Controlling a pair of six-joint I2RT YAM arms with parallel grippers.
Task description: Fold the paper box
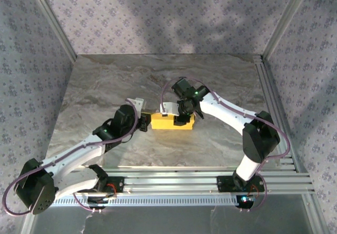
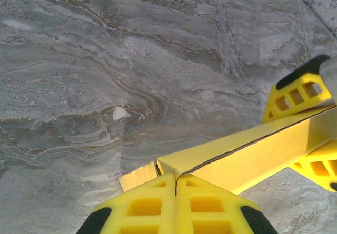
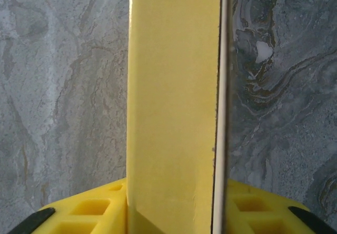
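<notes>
Now, the yellow paper box (image 1: 172, 121) is up on edge, so be squeezing its long sides evenly. Your right tool (image 3: 176, 192) is straddling it, whether gripping I cannot tell; your left tool (image 2: 176, 184) is sitting closed at its left end.

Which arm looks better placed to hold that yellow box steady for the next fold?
Right, probably: the right gripper has the paper box between its fingers, one against each long side. The left gripper is shut, fingertips together at the box's end.
</notes>
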